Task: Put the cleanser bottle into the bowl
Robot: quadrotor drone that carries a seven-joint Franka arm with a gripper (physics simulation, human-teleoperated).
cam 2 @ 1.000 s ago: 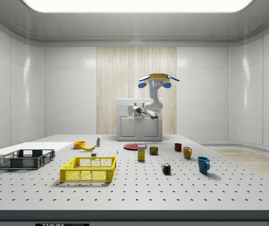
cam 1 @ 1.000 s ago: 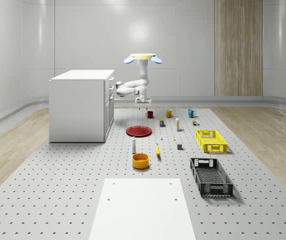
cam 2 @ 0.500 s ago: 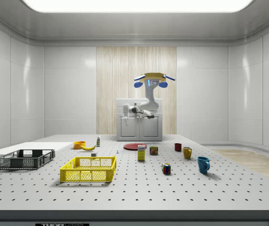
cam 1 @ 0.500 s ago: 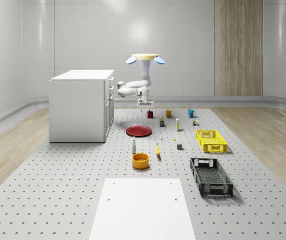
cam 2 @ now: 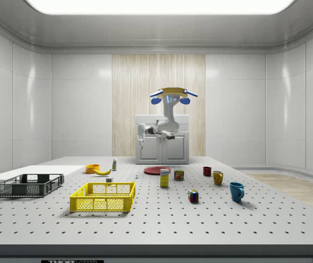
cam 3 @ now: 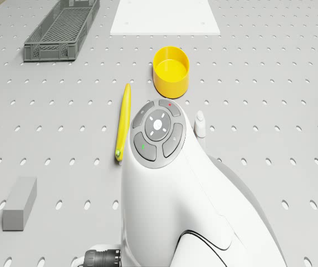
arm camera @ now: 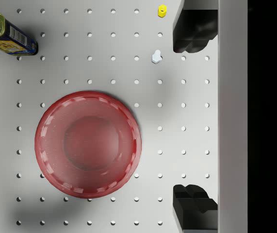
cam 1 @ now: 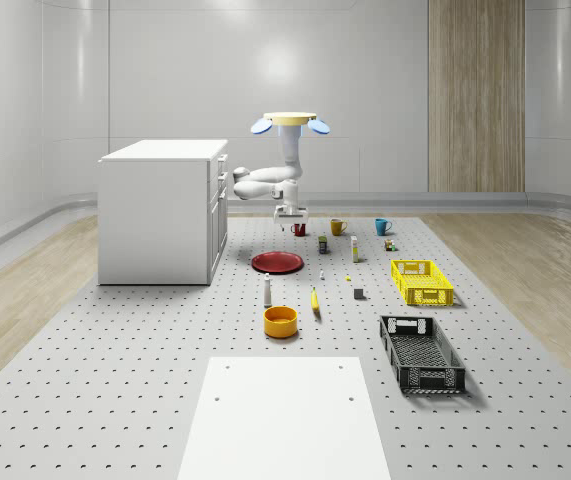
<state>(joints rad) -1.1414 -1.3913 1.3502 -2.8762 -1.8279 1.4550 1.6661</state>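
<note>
Over the far half of the bench [cam 1: 115,400], beside the white cabinet [cam 1: 160,210], the drone [cam 1: 289,120] hovers well short of the work. Nothing of the task is done, as I judge it: the yellow bowl [cam 1: 280,321] sits empty toward the bench's near edge, and the cleanser bottle [cam 1: 267,291] stands upright just beyond it, close but apart, untouched. Reaching, grasping, lifting and dropping it in all remain. The arm [cam 1: 265,182] hangs from the drone, elbow bent out toward the cabinet, wrist turned straight down. It looks onto the red plate [arm camera: 87,143], and the pincer [arm camera: 194,116] is spread wide, holding nothing, just beside the plate's rim and high above it.
</note>
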